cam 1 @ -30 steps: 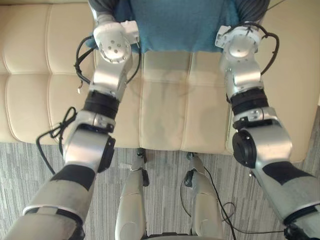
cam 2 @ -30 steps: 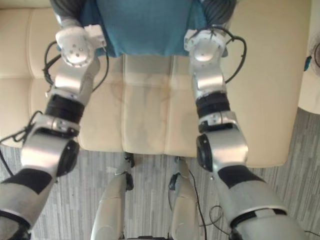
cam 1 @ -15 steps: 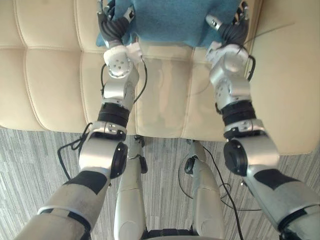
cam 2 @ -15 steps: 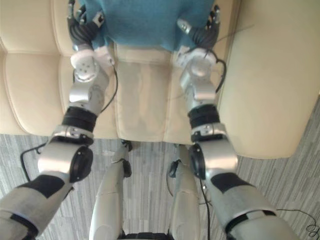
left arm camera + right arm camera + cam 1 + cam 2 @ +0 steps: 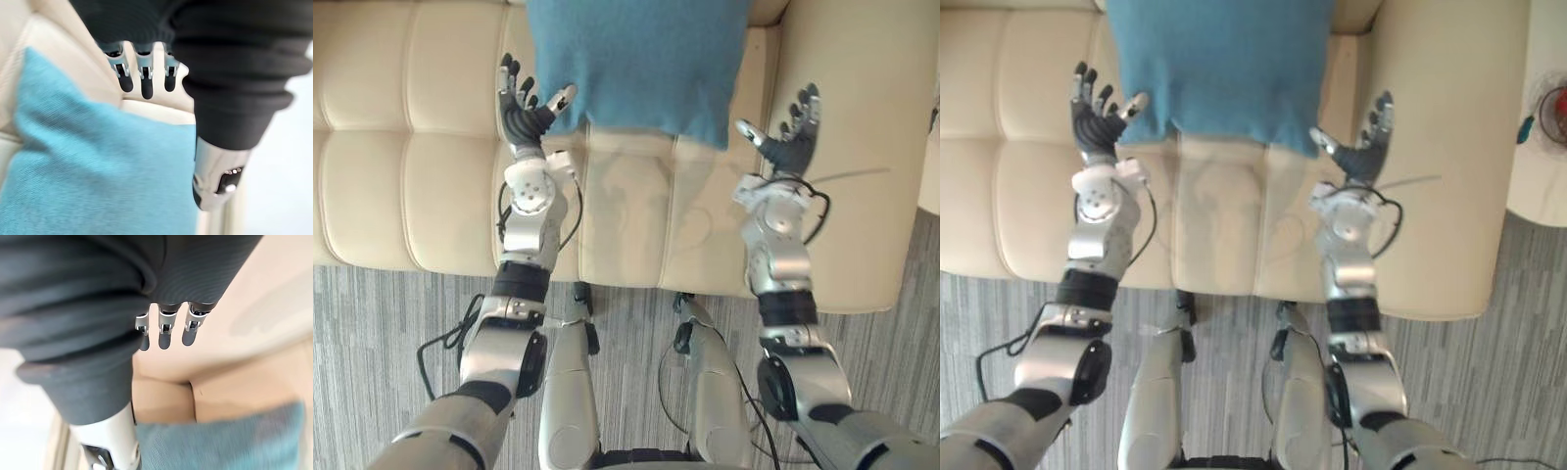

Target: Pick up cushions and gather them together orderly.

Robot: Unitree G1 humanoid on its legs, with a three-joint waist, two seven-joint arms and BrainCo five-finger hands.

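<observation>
Teal cushion (image 5: 641, 64) on the sofa (image 5: 372, 196).
Square, plain woven cloth, creased near its lower corners; it sits at the back of the cream seat, its near edge slightly slanted.

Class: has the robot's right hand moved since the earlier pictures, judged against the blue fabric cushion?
Yes. The right hand left the lower corner of the blue fabric cushion and now stands open, apart, to its right.

Cushion (image 5: 641, 64) on the sofa (image 5: 411, 186), between left robot hand (image 5: 524, 110) and right robot hand (image 5: 792, 139)
</observation>
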